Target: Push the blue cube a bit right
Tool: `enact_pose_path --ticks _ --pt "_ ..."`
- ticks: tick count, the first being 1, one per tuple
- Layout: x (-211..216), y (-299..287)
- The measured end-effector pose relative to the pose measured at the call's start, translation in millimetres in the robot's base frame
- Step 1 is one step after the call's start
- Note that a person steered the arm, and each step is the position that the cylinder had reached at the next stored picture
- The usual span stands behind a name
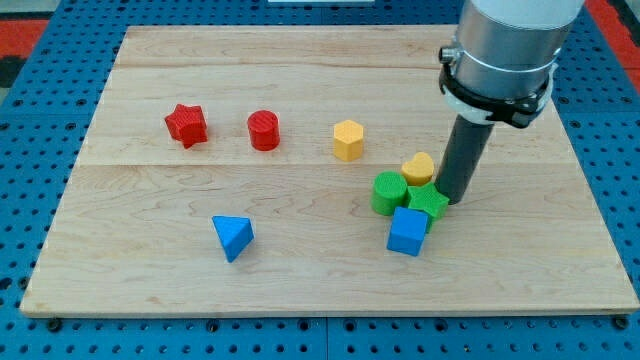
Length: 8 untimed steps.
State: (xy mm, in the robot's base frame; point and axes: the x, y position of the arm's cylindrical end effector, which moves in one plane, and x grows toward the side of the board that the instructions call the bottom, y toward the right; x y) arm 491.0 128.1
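Note:
The blue cube [407, 231] lies on the wooden board [300, 280], right of centre and towards the view's bottom. It touches a green star block [429, 202] just above it. My tip [457, 199] rests on the board at the right side of the green star, up and to the right of the blue cube. A green cylinder [388, 192] sits left of the star, and a yellow heart block [418, 167] sits above it, next to the rod.
A yellow hexagon block [348, 140], a red cylinder [264, 130] and a red star [187, 124] stand in a row across the middle. A blue triangular block [232, 237] lies at the lower left. The arm's grey body [505, 50] hangs over the upper right.

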Motion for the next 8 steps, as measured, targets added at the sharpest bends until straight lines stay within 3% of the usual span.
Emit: enact_pose_path --ticks 1,3,4,5,6,7,8 --pt "-24 -17" --pt "-19 1" --pt "27 41" --pt "75 30" --pt "97 -12" --pt "91 -77" --pt "62 -103"
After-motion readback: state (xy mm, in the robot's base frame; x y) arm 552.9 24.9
